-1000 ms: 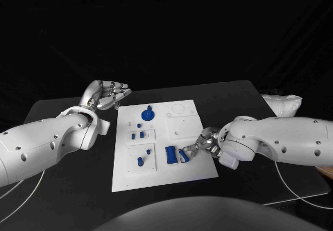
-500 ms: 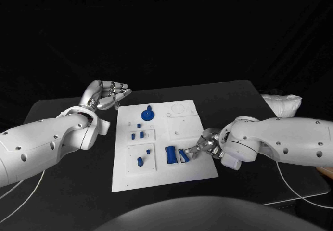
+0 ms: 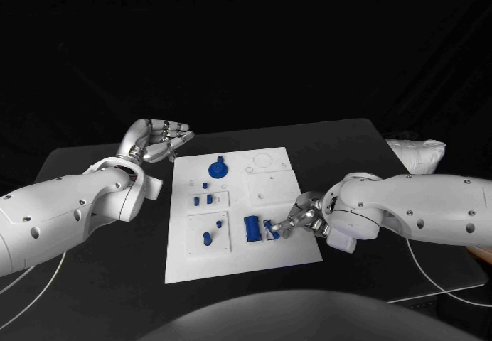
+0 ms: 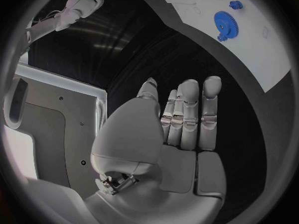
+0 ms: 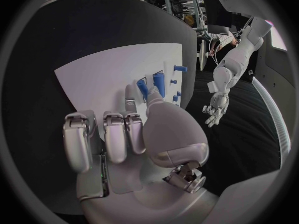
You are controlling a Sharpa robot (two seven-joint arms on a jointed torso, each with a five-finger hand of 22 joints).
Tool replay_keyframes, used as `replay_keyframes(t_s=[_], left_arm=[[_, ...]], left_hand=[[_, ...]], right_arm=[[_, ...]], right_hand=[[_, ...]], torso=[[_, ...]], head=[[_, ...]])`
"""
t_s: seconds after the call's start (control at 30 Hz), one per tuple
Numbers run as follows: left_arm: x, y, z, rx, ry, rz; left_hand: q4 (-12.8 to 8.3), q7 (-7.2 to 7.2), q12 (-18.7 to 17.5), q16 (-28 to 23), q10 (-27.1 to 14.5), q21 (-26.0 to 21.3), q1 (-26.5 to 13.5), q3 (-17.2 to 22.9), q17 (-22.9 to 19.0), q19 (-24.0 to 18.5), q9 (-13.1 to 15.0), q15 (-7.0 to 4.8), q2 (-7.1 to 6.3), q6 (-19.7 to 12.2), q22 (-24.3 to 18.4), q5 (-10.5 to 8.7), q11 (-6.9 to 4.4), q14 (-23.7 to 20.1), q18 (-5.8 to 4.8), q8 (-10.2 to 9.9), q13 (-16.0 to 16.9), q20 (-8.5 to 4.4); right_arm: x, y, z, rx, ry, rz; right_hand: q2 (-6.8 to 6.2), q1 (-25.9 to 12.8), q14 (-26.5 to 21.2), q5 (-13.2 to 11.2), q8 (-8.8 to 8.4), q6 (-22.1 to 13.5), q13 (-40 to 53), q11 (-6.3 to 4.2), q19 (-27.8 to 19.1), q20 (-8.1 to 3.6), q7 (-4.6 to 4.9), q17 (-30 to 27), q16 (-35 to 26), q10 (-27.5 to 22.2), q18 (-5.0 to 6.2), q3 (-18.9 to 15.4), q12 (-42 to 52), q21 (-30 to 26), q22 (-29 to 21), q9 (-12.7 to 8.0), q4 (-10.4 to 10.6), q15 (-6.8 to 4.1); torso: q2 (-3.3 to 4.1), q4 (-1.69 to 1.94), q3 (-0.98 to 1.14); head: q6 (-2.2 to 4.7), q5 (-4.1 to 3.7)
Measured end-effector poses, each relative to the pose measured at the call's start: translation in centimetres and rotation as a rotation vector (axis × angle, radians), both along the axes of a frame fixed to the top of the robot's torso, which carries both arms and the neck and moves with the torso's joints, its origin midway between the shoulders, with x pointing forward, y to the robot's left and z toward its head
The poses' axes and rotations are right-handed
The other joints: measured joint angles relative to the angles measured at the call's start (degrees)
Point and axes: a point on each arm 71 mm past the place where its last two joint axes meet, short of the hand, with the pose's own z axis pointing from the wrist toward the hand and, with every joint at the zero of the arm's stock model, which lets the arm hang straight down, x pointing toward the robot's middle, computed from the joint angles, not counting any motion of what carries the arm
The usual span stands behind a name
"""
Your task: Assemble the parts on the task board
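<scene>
The white task board [image 3: 279,250] lies mid-table. A blue gear [image 3: 218,169] sits near its far edge, and small blue pieces [image 3: 203,199] stand left of centre. A blue cylinder lies near the front, with a smaller blue piece [image 3: 271,229] right beside it. My right hand [image 3: 298,215] reaches in from the board's right edge and presses on that smaller piece [image 5: 142,88] with the thumb tip, close to the cylinder [image 5: 159,83]. My left hand [image 3: 156,143] hovers off the board's far left corner, holding nothing, its fingers [image 4: 187,119] loosely extended. The gear [image 4: 225,22] lies beyond them.
A raised white plate at the board's front left carries two more blue pieces [image 3: 210,234]. A white bundle [image 3: 420,153] rests at the table's right edge. A cable [image 3: 443,285] trails over the front right corner. Black table surface surrounds the board.
My right hand has edged a little to the left, bringing the small blue piece closer to the cylinder. The left hand has stayed where it was.
</scene>
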Motion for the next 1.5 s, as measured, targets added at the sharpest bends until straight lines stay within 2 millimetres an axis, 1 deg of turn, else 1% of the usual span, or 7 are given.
replay_keyframes(t_s=[0.23, 0.4, 0.6, 1.03, 1.2, 1.33, 1.5], left_arm=[[0.0, 0.0, 0.0, 0.0, 0.0, 0.001], [0.0, 0.1, 0.0, 0.001, 0.0, 0.001], [0.0, 0.1, 0.0, 0.001, 0.0, 0.002], [0.1, 0.2, 0.0, 0.002, 0.0, 0.004], [0.1, 0.2, 0.0, 0.002, 0.0, 0.004], [0.1, 0.2, 0.0, 0.003, -0.001, 0.004], [0.1, 0.2, 0.0, 0.004, -0.001, 0.004]], left_hand=[[0.0, 0.0, 0.0, 0.0, 0.0, 0.0, 0.0, 0.0, 0.0, 0.0, 0.0, 0.0, 0.0, 0.0, 0.0, 0.0, 0.0, 0.0, 0.01, 0.0, 0.0, 0.0], [0.0, 0.0, 0.0, 0.0, 0.0, 0.0, 0.0, 0.0, 0.0, 0.0, 0.0, 0.0, 0.0, 0.0, 0.0, 0.0, 0.0, 0.0, 0.0, 0.0, 0.0, 0.0], [0.0, 0.0, 0.0, 0.0, 0.0, 0.0, 0.0, 0.0, 0.0, 0.0, 0.0, 0.0, 0.0, 0.0, 0.0, 0.0, 0.0, 0.0, 0.0, 0.0, 0.0, 0.0], [0.0, 0.0, 0.0, 0.0, 0.0, 0.0, 0.0, 0.0, 0.0, 0.0, 0.0, 0.0, 0.0, 0.0, 0.0, 0.0, 0.0, 0.0, 0.0, 0.0, 0.0, 0.0], [0.0, 0.0, 0.0, 0.0, 0.0, 0.0, 0.0, 0.0, 0.0, 0.0, 0.0, 0.0, 0.0, 0.0, 0.0, 0.0, 0.0, 0.0, 0.0, 0.0, 0.0, 0.0], [0.0, 0.0, 0.0, 0.0, 0.0, 0.0, 0.0, 0.0, 0.0, 0.0, 0.0, 0.0, 0.0, 0.0, 0.0, 0.0, 0.0, 0.0, 0.0, 0.0, 0.0, 0.0], [0.0, 0.0, 0.0, 0.0, 0.0, 0.0, 0.0, 0.0, 0.0, 0.2, 0.0, 0.0, 0.0, 0.0, 0.0, 0.0, 0.0, 0.0, 0.01, 0.0, 0.0, 0.2]], right_arm=[[0.1, 0.4, 0.0, 0.007, 0.0, 0.008], [0.1, 0.7, 0.0, 0.011, 0.0, 0.013], [0.1, 0.9, -0.1, 0.016, -0.002, 0.015], [0.1, 1.1, 0.0, 0.028, -0.002, 0.005], [0.2, 1.0, 0.0, 0.024, -0.001, 0.001], [0.2, 0.9, -0.1, 0.016, 0.001, 0.004], [0.2, 0.9, -0.1, 0.0, 0.004, 0.019]], right_hand=[[0.48, 0.5, 0.0, 0.0, -0.54, -0.2, 0.0, 0.0, 0.0, 0.0, 0.18, 0.0, 0.0, 0.0, 0.0, -0.2, 0.0, 0.0, 0.0, -0.2, -0.2, 0.0], [0.46, 0.5, 0.0, 0.0, -0.88, -0.2, 0.0, 0.0, 0.0, 0.0, 0.18, 0.0, 0.0, 0.0, 0.0, -0.2, 0.0, 0.0, 0.0, -0.4, -0.2, 0.0], [0.93, 0.9, 0.0, 0.0, -1.2, -0.2, 0.0, 0.01, 0.0, 0.0, 0.18, 0.0, 0.0, 0.0, 0.0, -0.2, 0.0, 0.0, 0.0, -0.5, -0.2, 0.0], [1.42, 1.9, 0.0, 0.0, -1.53, -0.2, 0.1, 0.01, 0.0, 0.01, 0.18, 0.0, 0.0, 0.0, 0.0, -0.2, 0.1, 0.0, 0.0, -0.7, -0.5, 0.0], [1.45, 2.5, 0.0, 0.0, -1.54, 1.4, 0.2, 0.02, 0.0, 0.01, -0.35, 0.0, 0.0, 0.0, 0.0, -0.3, 0.1, 0.0, 0.0, -0.4, -1.1, 0.01], [1.52, 2.6, 0.0, 0.0, -0.06, 2.8, 0.1, 0.02, 0.0, 0.01, -1.09, 0.0, 0.0, 0.0, 0.0, -0.6, 0.1, 0.0, 0.0, 1.2, -1.4, 0.01], [1.82, 2.9, -0.2, 0.0, 1.04, 2.9, 0.2, -0.56, 0.0, 0.01, -1.22, 0.0, 0.0, -0.1, 0.0, -0.8, 0.2, 0.0, 0.0, 2.9, -1.6, -0.24]], torso=[[-0.01, 0.0, -0.01], [-0.01, 0.01, -0.03], [-0.01, 0.01, -0.03], [0.01, -0.08, -0.01], [0.01, -0.07, -0.02], [0.01, -0.04, -0.01], [-0.01, -0.03, -0.01]], head=[[0.0, -0.02], [0.0, -0.08], [0.0, 0.07], [0.0, 0.07], [0.0, 0.0], [0.0, 0.02], [0.0, -0.01]])
